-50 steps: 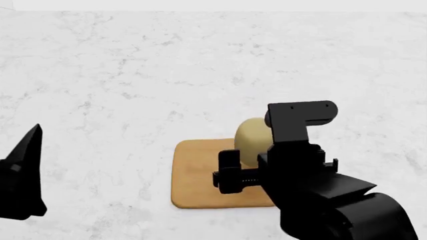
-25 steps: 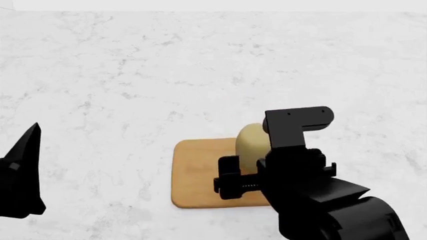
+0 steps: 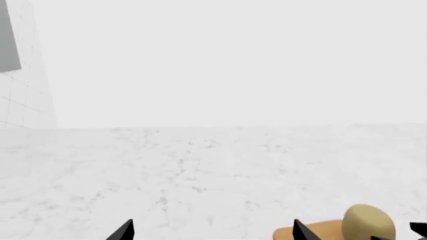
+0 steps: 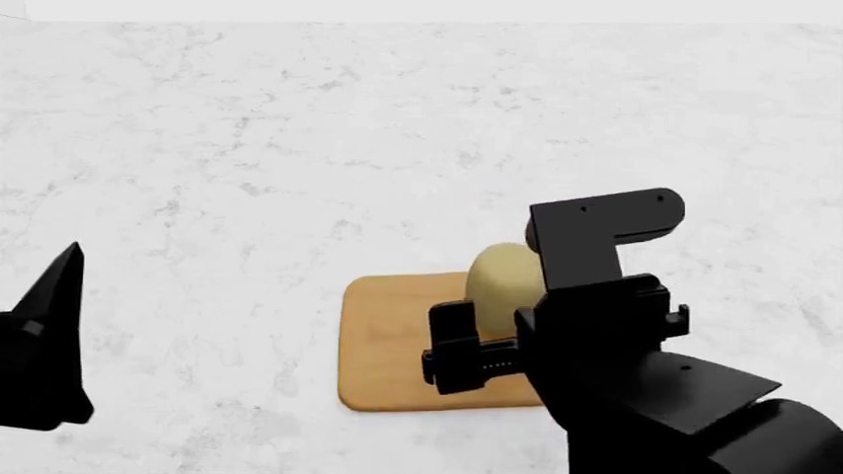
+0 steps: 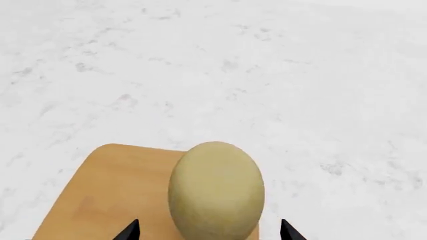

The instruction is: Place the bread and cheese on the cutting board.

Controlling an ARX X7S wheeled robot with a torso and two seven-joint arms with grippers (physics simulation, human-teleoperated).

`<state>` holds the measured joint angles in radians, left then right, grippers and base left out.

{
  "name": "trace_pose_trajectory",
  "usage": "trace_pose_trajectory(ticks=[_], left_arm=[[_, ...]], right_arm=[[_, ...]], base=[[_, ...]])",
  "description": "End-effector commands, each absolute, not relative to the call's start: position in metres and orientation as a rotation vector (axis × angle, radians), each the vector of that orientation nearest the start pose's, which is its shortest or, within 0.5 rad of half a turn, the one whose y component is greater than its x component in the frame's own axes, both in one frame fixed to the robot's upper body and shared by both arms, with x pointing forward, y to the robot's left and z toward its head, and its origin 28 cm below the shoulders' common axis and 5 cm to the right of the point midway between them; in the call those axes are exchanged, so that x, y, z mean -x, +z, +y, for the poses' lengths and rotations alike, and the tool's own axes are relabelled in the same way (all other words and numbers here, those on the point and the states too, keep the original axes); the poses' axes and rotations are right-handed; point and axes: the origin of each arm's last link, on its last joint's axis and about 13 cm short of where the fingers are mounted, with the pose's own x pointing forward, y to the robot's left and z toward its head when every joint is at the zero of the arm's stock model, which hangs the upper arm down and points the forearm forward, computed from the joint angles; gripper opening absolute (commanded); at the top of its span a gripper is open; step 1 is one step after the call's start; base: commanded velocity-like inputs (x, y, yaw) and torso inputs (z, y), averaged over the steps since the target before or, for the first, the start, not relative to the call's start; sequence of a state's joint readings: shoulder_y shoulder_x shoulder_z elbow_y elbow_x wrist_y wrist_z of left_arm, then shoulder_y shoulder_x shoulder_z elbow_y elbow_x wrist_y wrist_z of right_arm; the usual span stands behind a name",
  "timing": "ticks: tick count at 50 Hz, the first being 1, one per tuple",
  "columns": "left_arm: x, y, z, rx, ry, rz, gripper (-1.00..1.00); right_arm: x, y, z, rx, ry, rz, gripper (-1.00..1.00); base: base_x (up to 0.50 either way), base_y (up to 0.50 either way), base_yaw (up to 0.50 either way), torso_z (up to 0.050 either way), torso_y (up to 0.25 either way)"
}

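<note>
Now resting on the right part of the thin tan wooden cutting board (image 4: 395,341): the smooth pale yellow-beige egg-shaped cheese (image 5: 216,190), long axis running near to far. Just beyond the right gripper (image 5: 208,231), jaws spread and apparently clear of it. Left gripper (image 3: 212,231) spread too, well off left. No golden-brown loaf visible anywhere.
</note>
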<state>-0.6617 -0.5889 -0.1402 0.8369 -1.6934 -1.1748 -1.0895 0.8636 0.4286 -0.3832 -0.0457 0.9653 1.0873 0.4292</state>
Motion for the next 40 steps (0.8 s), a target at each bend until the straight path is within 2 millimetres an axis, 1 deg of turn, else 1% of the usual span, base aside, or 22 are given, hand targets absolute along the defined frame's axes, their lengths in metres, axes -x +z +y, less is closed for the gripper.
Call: trace_pose_trajectory(ticks=[1, 2, 3, 7, 8, 9, 10, 15, 19, 21, 22, 25, 26, 29, 30, 31, 32, 33, 34, 35, 36, 40], left_arm=[[-0.169, 0.247, 0.227, 0.054, -0.145, -0.061, 1.00], [-0.169, 0.247, 0.227, 0.053, -0.145, -0.061, 1.00], [-0.169, 0.247, 0.227, 0.053, -0.145, -0.060, 1.00], [-0.170, 0.245, 0.225, 0.056, -0.149, -0.054, 1.00], [-0.187, 0.252, 0.242, -0.172, -0.188, 0.099, 1.00], [-0.202, 0.273, 0.249, -0.185, -0.181, 0.150, 1.00], [-0.204, 0.290, 0.251, -0.148, -0.211, 0.132, 1.00], [-0.207, 0.290, 0.254, -0.107, -0.248, 0.208, 1.00], [-0.212, 0.300, 0.261, -0.095, -0.267, 0.248, 1.00], [-0.213, 0.311, 0.265, -0.094, -0.282, 0.278, 1.00], [-0.210, 0.318, 0.268, -0.123, -0.312, 0.319, 1.00], [-0.204, 0.324, 0.269, -0.152, -0.350, 0.360, 1.00], [-0.188, 0.336, 0.272, -0.245, -0.371, 0.409, 1.00], [-0.175, 0.341, 0.272, -0.194, -0.426, 0.479, 1.00], [-0.165, 0.341, 0.273, -0.222, -0.427, 0.529, 1.00], [-0.161, 0.342, 0.273, -0.200, -0.423, 0.551, 1.00], [-0.157, 0.346, 0.274, -0.199, -0.418, 0.558, 1.00], [-0.150, 0.349, 0.274, -0.259, -0.449, 0.583, 1.00], [-0.141, 0.355, 0.275, -0.252, -0.453, 0.618, 1.00], [-0.139, 0.357, 0.275, -0.250, -0.445, 0.626, 1.00], [-0.132, 0.362, 0.277, -0.312, -0.468, 0.665, 1.00], [-0.121, 0.367, 0.283, -0.335, -0.463, 0.733, 1.00]], right_arm=[[-0.263, 0.225, -0.112, 0.063, 0.225, 0.250, 1.00], [-0.253, 0.232, -0.111, 0.065, 0.233, 0.222, 1.00], [-0.250, 0.235, -0.110, 0.065, 0.236, 0.213, 1.00], [-0.222, 0.261, -0.109, 0.052, 0.230, 0.092, 1.00], [-0.195, 0.277, -0.090, -0.029, 0.267, -0.093, 1.00], [-0.186, 0.280, -0.086, -0.005, 0.262, -0.147, 1.00], [-0.186, 0.283, -0.086, -0.006, 0.259, -0.169, 1.00], [-0.185, 0.290, -0.083, -0.056, 0.268, -0.223, 1.00], [-0.183, 0.282, -0.079, -0.026, 0.295, -0.231, 1.00], [-0.182, 0.277, -0.077, -0.030, 0.300, -0.227, 1.00], [-0.181, 0.276, -0.077, -0.040, 0.304, -0.229, 1.00], [-0.182, 0.275, -0.078, -0.018, 0.301, -0.223, 1.00], [-0.180, 0.278, -0.080, -0.029, 0.293, -0.236, 1.00], [-0.178, 0.281, -0.082, -0.026, 0.289, -0.244, 1.00], [-0.177, 0.280, -0.083, -0.021, 0.288, -0.244, 1.00], [-0.177, 0.279, -0.083, -0.019, 0.290, -0.242, 1.00], [-0.178, 0.278, -0.084, -0.009, 0.280, -0.234, 1.00], [-0.180, 0.276, -0.083, 0.005, 0.295, -0.231, 1.00], [-0.179, 0.275, -0.082, 0.022, 0.322, -0.225, 1.00], [-0.179, 0.276, -0.082, 0.031, 0.320, -0.222, 1.00], [-0.178, 0.276, -0.083, 0.019, 0.314, -0.224, 1.00], [-0.175, 0.277, -0.085, 0.031, 0.317, -0.218, 1.00]], base=[[0.00, 0.00, 0.00, 0.000, 0.000], [0.00, 0.00, 0.00, 0.000, 0.000], [0.00, 0.00, 0.00, 0.000, 0.000], [0.00, 0.00, 0.00, 0.000, 0.000], [0.00, 0.00, 0.00, 0.000, 0.000], [0.00, 0.00, 0.00, 0.000, 0.000], [0.00, 0.00, 0.00, 0.000, 0.000], [0.00, 0.00, 0.00, 0.000, 0.000], [0.00, 0.00, 0.00, 0.000, 0.000], [0.00, 0.00, 0.00, 0.000, 0.000], [0.00, 0.00, 0.00, 0.000, 0.000], [0.00, 0.00, 0.00, 0.000, 0.000], [0.00, 0.00, 0.00, 0.000, 0.000], [0.00, 0.00, 0.00, 0.000, 0.000], [0.00, 0.00, 0.00, 0.000, 0.000], [0.00, 0.00, 0.00, 0.000, 0.000], [0.00, 0.00, 0.00, 0.000, 0.000], [0.00, 0.00, 0.00, 0.000, 0.000], [0.00, 0.00, 0.00, 0.000, 0.000], [0.00, 0.00, 0.00, 0.000, 0.000], [0.00, 0.00, 0.00, 0.000, 0.000], [0.00, 0.00, 0.00, 0.000, 0.000]])
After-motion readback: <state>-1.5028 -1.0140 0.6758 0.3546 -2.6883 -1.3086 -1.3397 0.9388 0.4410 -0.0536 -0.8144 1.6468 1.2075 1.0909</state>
